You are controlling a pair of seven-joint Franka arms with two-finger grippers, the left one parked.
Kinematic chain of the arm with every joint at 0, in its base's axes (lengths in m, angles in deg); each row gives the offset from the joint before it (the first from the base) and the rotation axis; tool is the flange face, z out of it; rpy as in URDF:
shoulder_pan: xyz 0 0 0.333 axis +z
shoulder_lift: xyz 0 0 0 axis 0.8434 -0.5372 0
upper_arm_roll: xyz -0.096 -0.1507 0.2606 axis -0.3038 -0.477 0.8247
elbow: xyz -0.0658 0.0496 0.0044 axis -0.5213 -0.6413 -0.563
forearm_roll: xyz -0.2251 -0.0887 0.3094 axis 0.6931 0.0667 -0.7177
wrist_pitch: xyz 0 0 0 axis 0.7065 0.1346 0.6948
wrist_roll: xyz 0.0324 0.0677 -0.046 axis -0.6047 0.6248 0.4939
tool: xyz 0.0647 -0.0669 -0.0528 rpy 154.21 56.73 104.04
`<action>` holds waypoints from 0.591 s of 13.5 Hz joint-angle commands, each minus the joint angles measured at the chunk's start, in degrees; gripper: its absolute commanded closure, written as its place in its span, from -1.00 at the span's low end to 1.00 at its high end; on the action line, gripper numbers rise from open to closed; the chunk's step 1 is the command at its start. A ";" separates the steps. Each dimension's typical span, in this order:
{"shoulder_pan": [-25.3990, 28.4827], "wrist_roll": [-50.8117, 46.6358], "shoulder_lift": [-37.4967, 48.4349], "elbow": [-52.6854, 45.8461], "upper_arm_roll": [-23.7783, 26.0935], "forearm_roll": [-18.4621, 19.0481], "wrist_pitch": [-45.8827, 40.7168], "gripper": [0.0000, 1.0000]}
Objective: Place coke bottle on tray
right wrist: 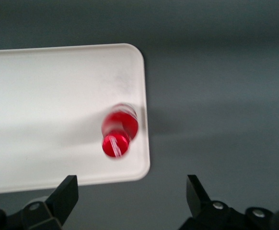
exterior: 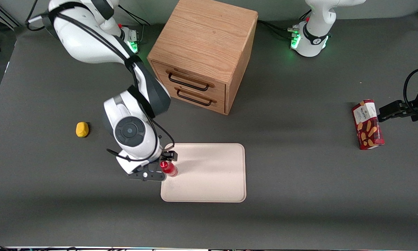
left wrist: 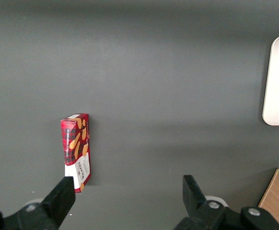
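Dark grey matting covers the whole surface point(exterior: 299, 195), and the tray point(exterior: 212, 174) serves as the landmark. Toward the working arm's end of the surface from the tray lies a small yellow object point(exterior: 82, 129). Just beside the tray's edge on that same side hangs the tool point(exterior: 160, 170), its fingers point(right wrist: 65, 194) spread wide apart and holding nothing. The coke bottle point(exterior: 169, 168) stands upright on the tray, close inside the rim point(right wrist: 144, 120) nearest the working arm, free of the fingers in the wrist view. Farther from the front camera than the tray sits a wooden drawer cabinet point(exterior: 203, 52). Well away from the tray, toward the parked arm's end, lies a red snack box point(exterior: 367, 124). By my reading the placing itself is done and the release step is complete; the next move calls for moving on away from the tray and the bottle, without brushing its cap point(right wrist: 115, 145), since it stands near the edge and could tip.
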 commanded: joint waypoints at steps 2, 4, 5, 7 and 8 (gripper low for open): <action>-0.01 -2.58 9.18 1.21 1.13 0.55 -8.98 -1.00; 0.17 -2.58 12.08 0.86 1.31 0.55 -13.29 -1.00; 0.17 -2.50 13.40 0.69 1.31 0.29 -15.22 -1.00; 0.08 -2.15 16.91 0.68 1.13 -2.77 -18.66 -1.00; -0.18 -1.88 18.41 0.68 0.70 -4.70 -18.84 -1.00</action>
